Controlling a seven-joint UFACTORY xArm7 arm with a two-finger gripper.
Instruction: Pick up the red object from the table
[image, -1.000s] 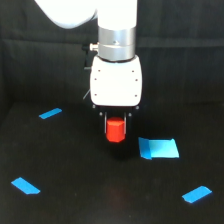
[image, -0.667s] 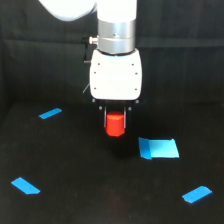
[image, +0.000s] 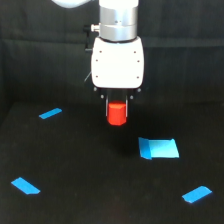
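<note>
White boxy gripper (image: 118, 107) has its dark jaws clamped on the stubby red-orange block (image: 117, 114), held clear above the matte black table (image: 90, 165), apparently so the pick counts as complete.

Gripper (image: 117, 111) hangs near centre of exterior view, above the table (image: 90, 170), w/ the block (image: 117, 114) held between its fingers, clear of the surface. Rectangular patch (image: 159, 148) lies lower and to the view's right of the block. One tape strip (image: 50, 113) sits to view's left, another (image: 25, 185) at front-left, a third (image: 197, 194) at front-right.
</note>
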